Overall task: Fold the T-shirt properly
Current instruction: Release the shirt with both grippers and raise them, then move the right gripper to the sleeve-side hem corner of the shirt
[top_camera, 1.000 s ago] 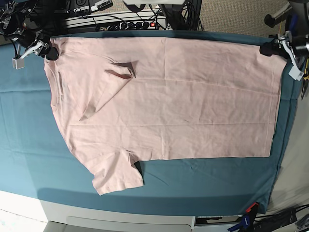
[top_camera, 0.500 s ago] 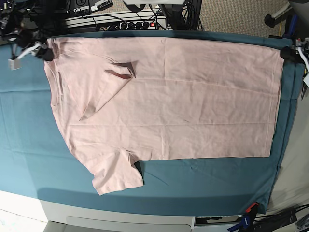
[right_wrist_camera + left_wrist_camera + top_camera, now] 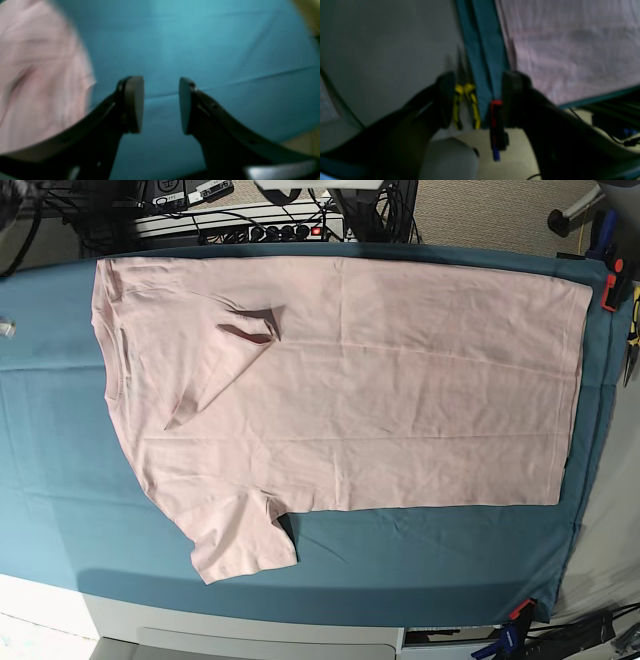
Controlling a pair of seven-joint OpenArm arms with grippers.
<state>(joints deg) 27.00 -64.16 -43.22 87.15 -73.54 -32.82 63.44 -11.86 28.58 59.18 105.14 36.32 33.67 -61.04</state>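
The pale pink T-shirt lies flat on the teal tablecloth, neck at the left and hem at the right. One sleeve is folded in over the chest; the other sticks out at the front left. No lettering shows. Neither gripper shows in the base view. My left gripper is open and empty, over the cloth's edge beside the shirt. My right gripper is open and empty above bare tablecloth, with the shirt to its left.
A red clamp and yellow-handled pliers sit at the table's right edge; both also show in the left wrist view, clamp and pliers. A power strip and cables lie behind the table. Another clamp is at the front right corner.
Both grippers have moved outward from the shirt's two far corners and left the base view. The shirt lies as before.
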